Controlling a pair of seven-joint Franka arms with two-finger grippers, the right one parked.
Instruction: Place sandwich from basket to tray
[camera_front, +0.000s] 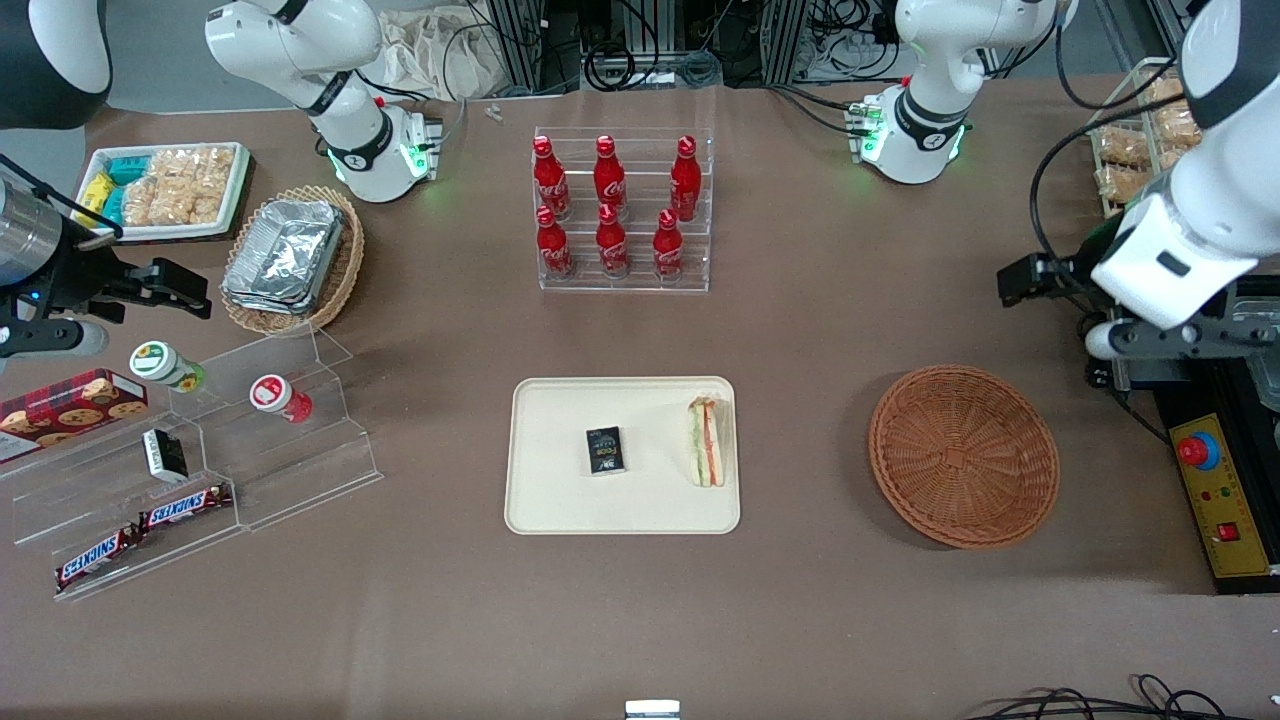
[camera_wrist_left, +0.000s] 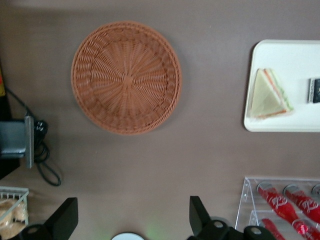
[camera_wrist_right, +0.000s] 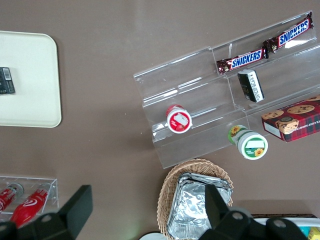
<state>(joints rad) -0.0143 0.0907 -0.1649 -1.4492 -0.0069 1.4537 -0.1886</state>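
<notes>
- Sandwich: a triangular wedge of white bread with orange-red and green filling layers, standing on edge on the tray, close to the rim at the working arm's end. It is free of the tool.
- Tray: a cream rectangular tray with rounded corners, resting on the brown tabletop near the middle. It also carries a small black packet, which lies beside the sandwich without touching it.
- Basket: a round, reddish-brown wicker basket sitting on the tabletop beside the tray, toward the working arm's end, with a strip of bare tabletop between the two. Nothing lies inside it; the wrist view shows its woven floor uncovered.
- Tool: raised above the tabletop at the working arm's end, farther from the front camera than the basket. Its two dark fingers stand widely parted with nothing held between them; only tabletop shows in the gap.
- Cola bottles: six red bottles standing upright in a clear tiered rack, farther from the front camera than the tray.
- Parked arm's end: a tan oval basket of foil containers, a white tray of snack packets, and a clear stepped stand with Snickers bars.
</notes>
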